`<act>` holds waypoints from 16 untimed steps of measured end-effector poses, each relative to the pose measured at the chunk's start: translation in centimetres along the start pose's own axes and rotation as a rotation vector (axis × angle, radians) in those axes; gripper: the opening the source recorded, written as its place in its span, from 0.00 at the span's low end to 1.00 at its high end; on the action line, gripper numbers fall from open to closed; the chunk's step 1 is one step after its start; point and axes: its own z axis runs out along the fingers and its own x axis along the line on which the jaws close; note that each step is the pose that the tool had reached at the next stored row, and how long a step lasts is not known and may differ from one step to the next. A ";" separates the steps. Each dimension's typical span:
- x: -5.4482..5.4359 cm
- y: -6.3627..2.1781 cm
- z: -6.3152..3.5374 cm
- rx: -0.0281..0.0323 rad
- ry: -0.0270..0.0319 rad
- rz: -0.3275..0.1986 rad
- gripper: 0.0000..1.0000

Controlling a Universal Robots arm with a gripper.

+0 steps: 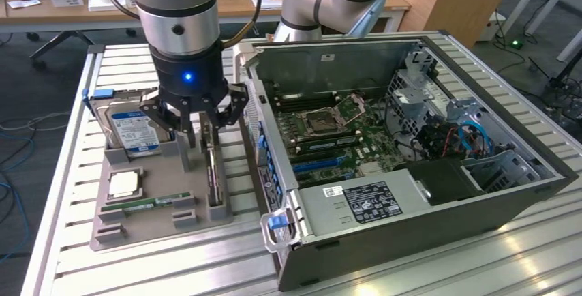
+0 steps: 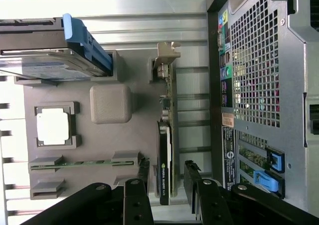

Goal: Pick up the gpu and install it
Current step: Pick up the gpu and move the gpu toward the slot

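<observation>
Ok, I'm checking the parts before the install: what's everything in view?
gpu: one, green and black, on edge in the tray, between the jaws
hard drive: one, silver with blue label, standing in the tray
processor: one, silver, flat in the tray
memory stick: one, green, in a tray slot
tray: one, grey, on the table
computer case: one, dark grey, open, exterior view's right
table: one, silver slats, under everything
gripper: one, black, open, either side of the gpu

Pincer [image 1: 199,120] (jaws spread) hovers over the upright gpu [image 1: 214,173].
</observation>
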 end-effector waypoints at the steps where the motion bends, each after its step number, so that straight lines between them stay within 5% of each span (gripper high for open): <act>1: 0.0 0.00 0.05 -0.0002 -0.0001 0.000 0.42; 16: 0.0 -0.08 1.63 -0.0001 -0.0001 0.000 0.42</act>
